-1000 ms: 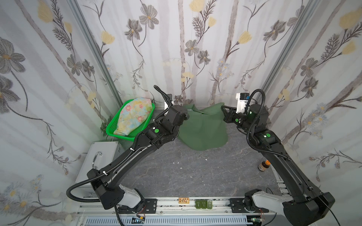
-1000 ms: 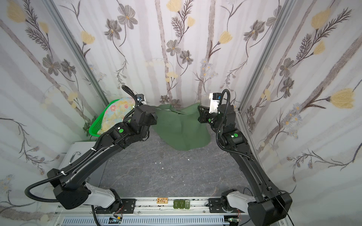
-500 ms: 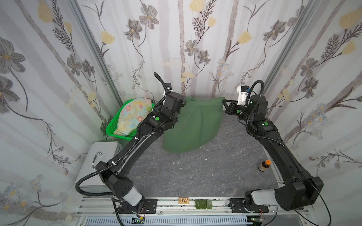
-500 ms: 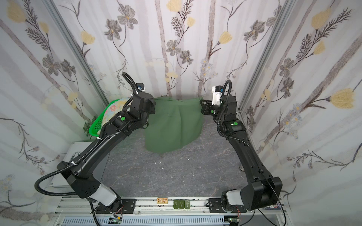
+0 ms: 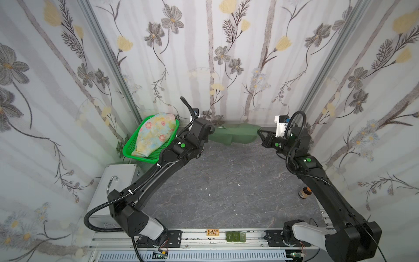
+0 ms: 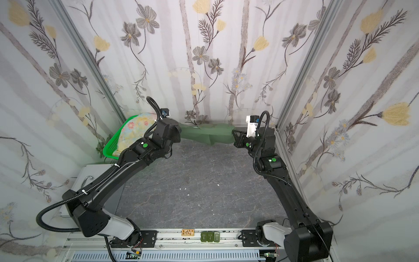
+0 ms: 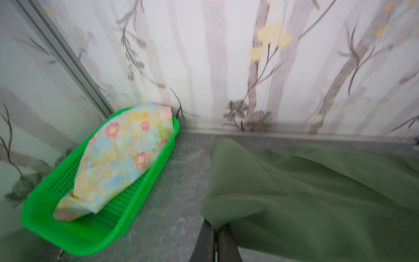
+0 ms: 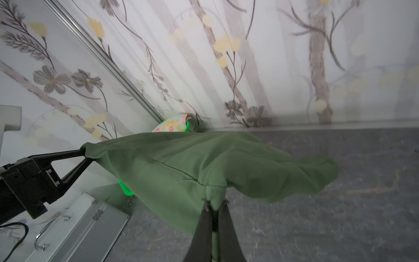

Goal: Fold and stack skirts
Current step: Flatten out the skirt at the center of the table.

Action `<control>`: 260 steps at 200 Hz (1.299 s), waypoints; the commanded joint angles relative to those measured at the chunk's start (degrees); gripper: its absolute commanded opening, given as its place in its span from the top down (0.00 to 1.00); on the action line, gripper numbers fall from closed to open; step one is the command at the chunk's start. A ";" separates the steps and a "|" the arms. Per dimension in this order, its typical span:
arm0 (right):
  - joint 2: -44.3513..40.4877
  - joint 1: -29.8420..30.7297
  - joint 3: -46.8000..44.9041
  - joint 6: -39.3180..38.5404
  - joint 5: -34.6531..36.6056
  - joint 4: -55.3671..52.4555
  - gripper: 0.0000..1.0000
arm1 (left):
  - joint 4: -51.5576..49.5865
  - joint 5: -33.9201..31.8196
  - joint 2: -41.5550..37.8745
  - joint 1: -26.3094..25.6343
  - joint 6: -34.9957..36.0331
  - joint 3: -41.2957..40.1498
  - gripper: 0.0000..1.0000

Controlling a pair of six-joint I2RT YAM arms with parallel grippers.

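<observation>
at the far left the floral skirt lies bundled and unfolded in the green basket, just as it did a second ago; nothing has changed there.

the left tool is pinched narrow on one corner of the olive skirt. the right tool is closed tight on the opposite edge.

what has changed is the cloth between them. a second ago it sagged in a loose drape toward the middle of the table. half a second ago it hung as a broad sheet. now both arms have carried it back and low, so in both top views it runs as a narrow band along the far edge of the table, near the back wall.

in the right wrist view the free part billows above the table and is blurred. i judge this to be mid-swing, a fling meant to lay the skirt out flat. it is not yet spread, so folding has not begun, and the floral one still waits its turn.

the table is dark grey with a marbled stone look, carrying a few pale specks. a pale metal case with a handle sits at its left side, and a small jar stands at its right edge. pale walls printed with grey and yellow flowers close the table in on three sides.
</observation>
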 commanded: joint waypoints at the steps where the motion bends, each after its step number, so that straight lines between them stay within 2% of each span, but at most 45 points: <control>1: -4.17 1.98 -10.62 2.87 7.11 3.15 1.00 | -2.20 -3.50 -5.34 -1.01 -11.72 -12.60 1.00; 34: -5.91 6.80 -24.87 7.46 8.65 3.65 1.00 | -2.23 1.54 -13.77 -1.93 -22.13 -28.99 0.99; 38: -5.78 7.03 -26.00 8.25 8.39 3.95 1.00 | -2.26 2.16 -14.83 -1.94 -22.93 -30.29 0.83; 40: -5.81 7.10 -26.46 8.55 8.25 4.07 0.97 | -2.32 2.43 -15.35 -1.94 -23.36 -30.86 0.65; 43: -5.82 7.21 -27.21 9.09 8.16 4.35 0.89 | -2.36 2.80 -16.11 -1.96 -23.97 -31.70 0.48; 46: -5.82 7.19 -27.83 9.46 7.95 4.58 0.79 | -2.35 3.27 -16.81 -2.03 -24.52 -32.40 0.39; 52: -5.82 7.31 -28.79 10.05 7.73 5.11 0.70 | -2.37 4.01 -18.60 -2.07 -25.37 -33.80 0.32; 69: -5.73 7.42 -28.64 9.60 9.12 4.52 0.53 | -2.46 4.74 -22.64 -1.94 -26.46 -35.69 0.27; 91: -4.39 7.35 -24.08 7.09 11.18 2.24 0.48 | -2.53 4.49 -23.84 -1.85 -25.58 -34.49 0.26; 120: -0.20 7.33 -18.52 5.11 10.70 2.87 0.48 | -2.32 4.36 -18.89 -1.76 -23.44 -31.02 0.27; 145: 6.29 7.33 -14.42 4.36 9.26 5.96 0.48 | -1.92 1.50 -10.62 -1.63 -20.86 -25.99 0.28; 167: 14.14 7.25 -9.31 4.14 9.19 8.24 0.49 | -0.23 -0.22 0.03 -0.96 -17.42 -20.88 0.31; 187: 22.36 6.91 -4.98 4.52 9.42 9.83 0.56 | 2.98 0.28 8.25 0.54 -14.33 -17.01 0.34; 210: 29.87 6.41 -0.61 5.74 7.59 10.75 0.74 | 7.10 1.60 15.44 2.69 -12.33 -13.71 0.35; 260: 39.69 4.45 1.43 8.22 6.27 11.41 0.90 | 9.91 2.74 25.17 5.23 -11.44 -7.08 0.34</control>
